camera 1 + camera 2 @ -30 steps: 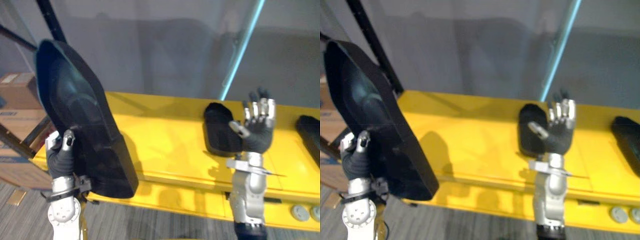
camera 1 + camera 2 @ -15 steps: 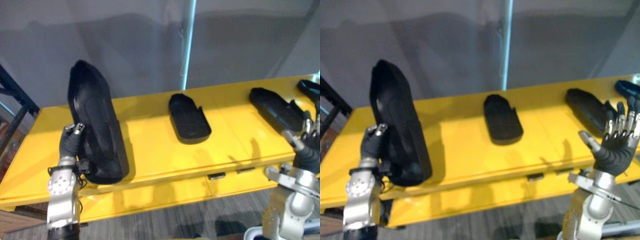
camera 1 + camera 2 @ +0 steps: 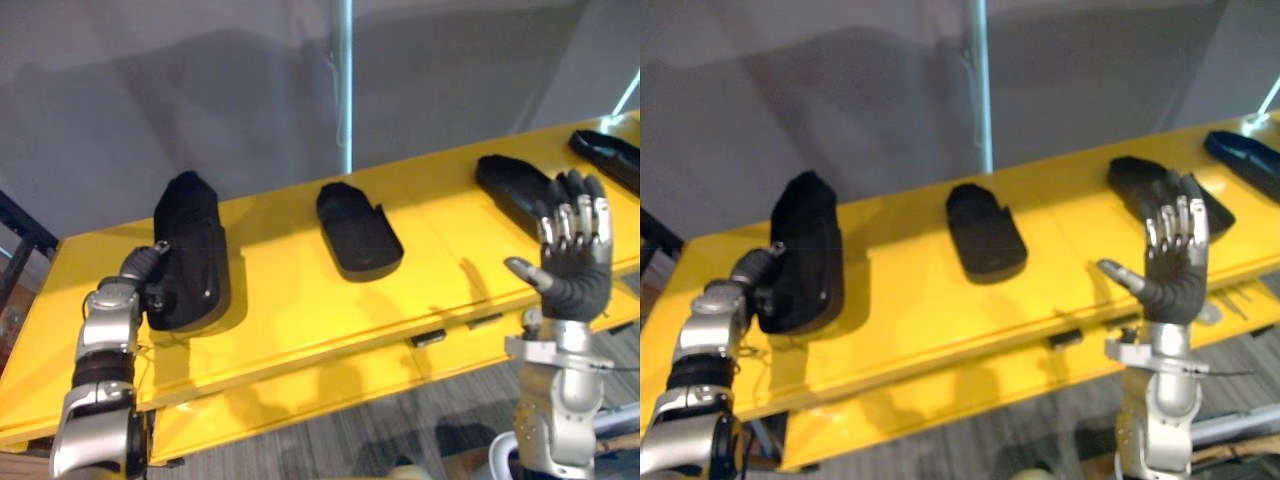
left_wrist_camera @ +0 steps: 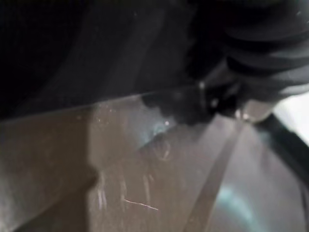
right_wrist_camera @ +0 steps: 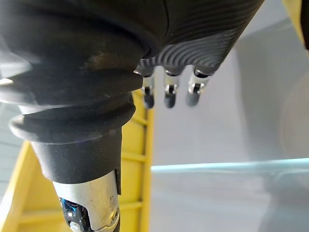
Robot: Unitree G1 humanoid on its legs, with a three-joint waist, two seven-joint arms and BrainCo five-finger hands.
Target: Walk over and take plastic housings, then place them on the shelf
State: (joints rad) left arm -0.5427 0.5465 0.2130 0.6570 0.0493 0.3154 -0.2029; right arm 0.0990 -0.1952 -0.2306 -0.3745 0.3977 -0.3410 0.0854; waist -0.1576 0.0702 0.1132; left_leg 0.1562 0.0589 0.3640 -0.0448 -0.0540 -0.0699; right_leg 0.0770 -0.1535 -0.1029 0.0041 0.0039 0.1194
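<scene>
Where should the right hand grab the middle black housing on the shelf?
Probably the near rim of the middle housing, reaching over the front edge of the shelf: it lies flat, hollow up, that end facing the open right hand.

head pair looks down, wrist pair looks close

both eye views sit on the head and look forward and down, from well back, over the yellow shelf to the grey wall at 12 o'clock. they share nearly one scene: a black housing and the left hand at 9 o'clock, the raised right hand at 4 o'clock. the left wrist view is pressed very close to a dark surface and a scuffed panel. the right wrist view looks along its ribbed cover and fingers toward wall and shelf.
</scene>
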